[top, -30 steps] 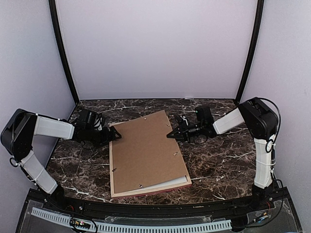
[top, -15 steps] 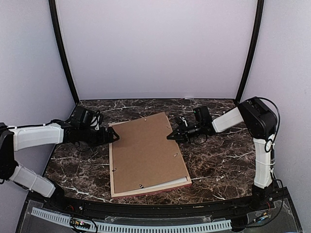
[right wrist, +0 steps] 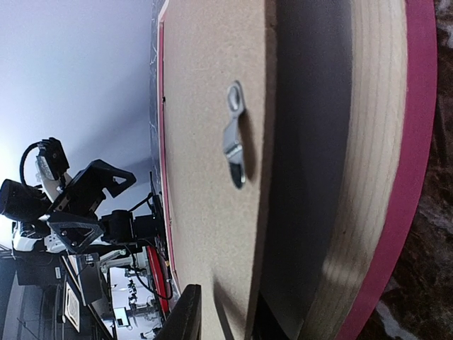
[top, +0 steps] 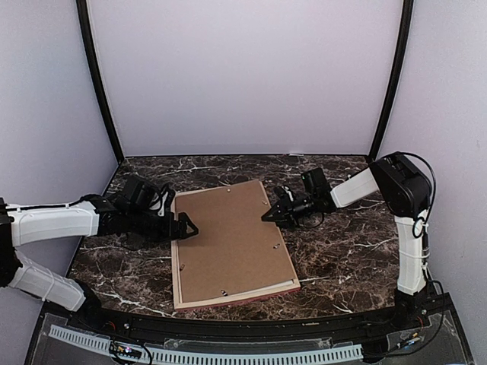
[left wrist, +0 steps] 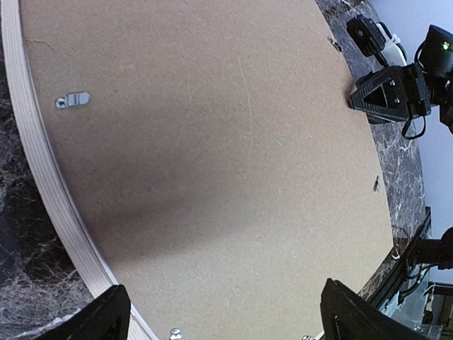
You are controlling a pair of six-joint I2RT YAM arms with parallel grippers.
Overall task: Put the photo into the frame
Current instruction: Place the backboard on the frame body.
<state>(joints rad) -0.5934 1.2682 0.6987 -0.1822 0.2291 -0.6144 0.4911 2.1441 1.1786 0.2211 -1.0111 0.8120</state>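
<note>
Frame (top: 175,266): pink-red, face down, brown backing board (top: 228,236) not set in its tan back, its right side raised; it lies between the two grippers. Left gripper (top: 183,226) at the frame's left edge, jaws spread wide, holding nothing; right gripper (top: 265,216) at the far right edge beside a metal clip (right wrist: 236,134), its opening not legible. Surface: dark white-veined marble table (top: 342,243); room: pale lilac walls (top: 243,76), black corner posts (top: 95,76).
</note>
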